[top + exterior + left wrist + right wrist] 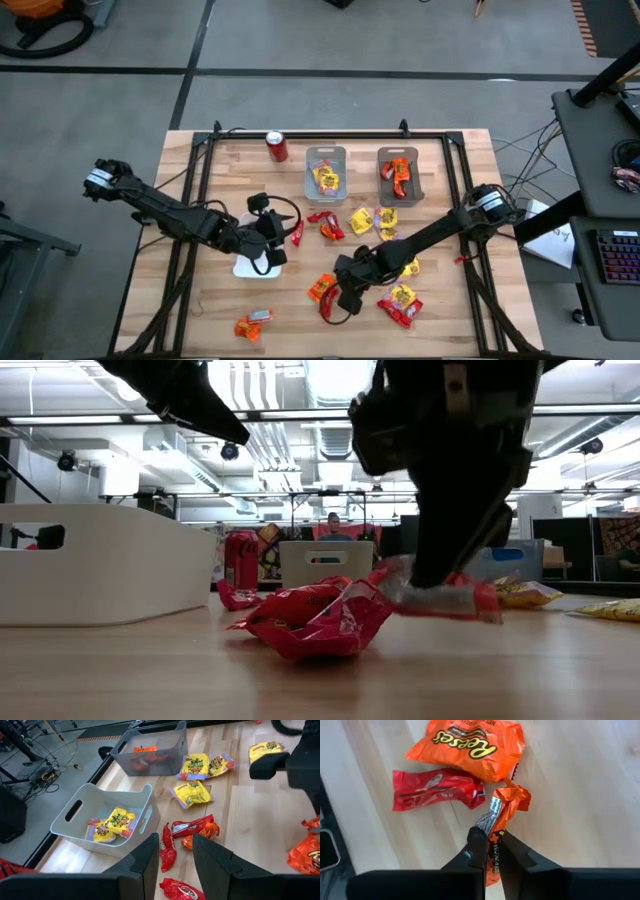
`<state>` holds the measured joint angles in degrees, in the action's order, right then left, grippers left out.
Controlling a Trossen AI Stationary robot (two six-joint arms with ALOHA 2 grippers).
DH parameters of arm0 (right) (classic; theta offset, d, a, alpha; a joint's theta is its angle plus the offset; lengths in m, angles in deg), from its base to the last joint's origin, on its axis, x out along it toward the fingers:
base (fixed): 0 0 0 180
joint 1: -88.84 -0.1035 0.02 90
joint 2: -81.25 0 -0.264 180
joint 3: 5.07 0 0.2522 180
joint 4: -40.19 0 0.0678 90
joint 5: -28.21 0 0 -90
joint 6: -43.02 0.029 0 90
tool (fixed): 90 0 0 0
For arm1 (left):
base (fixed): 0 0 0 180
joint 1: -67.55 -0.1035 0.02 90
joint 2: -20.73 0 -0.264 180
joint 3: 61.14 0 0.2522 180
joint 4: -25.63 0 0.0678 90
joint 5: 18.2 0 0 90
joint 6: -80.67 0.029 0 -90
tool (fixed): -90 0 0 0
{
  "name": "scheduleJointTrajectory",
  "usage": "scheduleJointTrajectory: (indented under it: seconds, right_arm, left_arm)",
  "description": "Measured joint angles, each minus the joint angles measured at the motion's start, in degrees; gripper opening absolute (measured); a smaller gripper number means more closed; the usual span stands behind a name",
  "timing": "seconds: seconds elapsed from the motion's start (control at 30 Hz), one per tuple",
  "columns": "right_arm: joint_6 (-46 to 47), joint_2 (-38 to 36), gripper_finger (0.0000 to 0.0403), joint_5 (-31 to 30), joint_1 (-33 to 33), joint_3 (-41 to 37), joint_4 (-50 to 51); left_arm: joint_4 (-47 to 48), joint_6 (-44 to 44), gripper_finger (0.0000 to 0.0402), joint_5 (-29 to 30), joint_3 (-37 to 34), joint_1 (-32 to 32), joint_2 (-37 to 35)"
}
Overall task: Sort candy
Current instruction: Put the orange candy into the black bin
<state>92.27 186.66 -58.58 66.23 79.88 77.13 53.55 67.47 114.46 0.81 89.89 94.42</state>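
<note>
1. Trays: three on the counter (200,160). Two grey trays stand side by side at the far edge; the yellow-candy tray (325,172) holds yellow packets, the orange-candy tray (399,175) holds orange ones. A white tray (258,265) sits under the left arm's wrist, mostly covered by it in the high view.
2. Loose candy, high view: about three yellow packets (362,221) just before the grey trays; red packets (325,224) near the centre and a red cluster (400,308) at the near right; two orange packets (321,289) near the right gripper; one small orange-and-red pair (250,326) at the near left. Exact counts are uncertain where packets overlap.
3. One red soda can (277,146) stands upright at the far edge, left of the grey trays.
4. Right gripper (491,846): fingers pressed together, pinching an orange packet (506,802) across its middle and lifting it off the counter, just beside a larger orange packet (470,747) and a red packet (436,787).
5. Left gripper (175,852): fingers spread, holding nothing, hovering above red packets near the centre.
6. Hard to make out: white tray contents are hidden by the left arm; in the low view the gripped packet is blurred.
</note>
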Motion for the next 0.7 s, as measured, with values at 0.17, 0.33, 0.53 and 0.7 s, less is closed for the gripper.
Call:
scheduleJointTrajectory:
  seconds: [0.17,0.33,0.53,0.7]
  right_arm:
    - [-1.9,-4.2,0.0024,-0.6,0.7,1.7,10.6]
    - [-5.3,-11.1,0.0024,-6.5,3.3,2.3,23.1]
    - [-9.2,-20.3,0.0023,-19.4,11.1,2.0,36.4]
    - [-9.3,-26.5,0.0022,-29.4,22.6,1.0,42.5]
  left_arm:
    - [0.0,-1.3,0.0103,-0.1,0.0,0.3,0.0]
    - [0.0,-3.6,0.0103,-3.1,0.0,1.0,0.0]
    - [-0.1,-6.3,0.0103,-6.2,0.0,1.5,0.0]
    - [-0.2,-7.3,0.0103,-6.2,0.0,1.5,0.0]
